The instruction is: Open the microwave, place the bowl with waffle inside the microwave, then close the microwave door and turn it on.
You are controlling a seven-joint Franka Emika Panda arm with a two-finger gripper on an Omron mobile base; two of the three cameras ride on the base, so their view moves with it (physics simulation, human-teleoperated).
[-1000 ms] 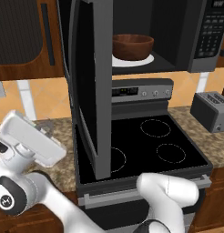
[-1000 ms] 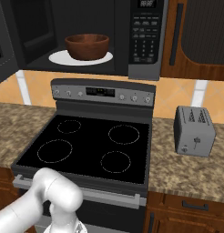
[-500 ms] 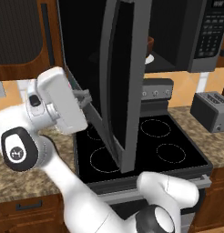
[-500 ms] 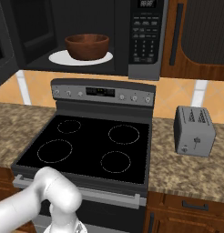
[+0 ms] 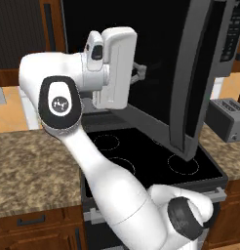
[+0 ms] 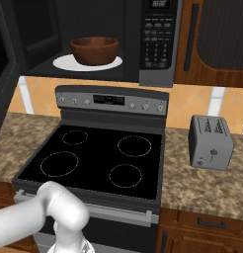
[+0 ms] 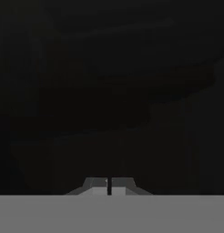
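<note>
Door being pushed shut with closed fingers, bowl already seated inside

The fingers [image 7: 109, 186] are pressed together, holding nothing, against the dark glass of the microwave door [image 5: 190, 83], which is judged stiff, hinged and light to swing; a flat push near its free edge is advised. Inside the microwave [image 6: 94, 39], the glossy reddish-brown bowl [image 6: 94, 50] is seen on the white turntable [image 6: 61, 63], above the stove [image 6: 94, 158].
</note>
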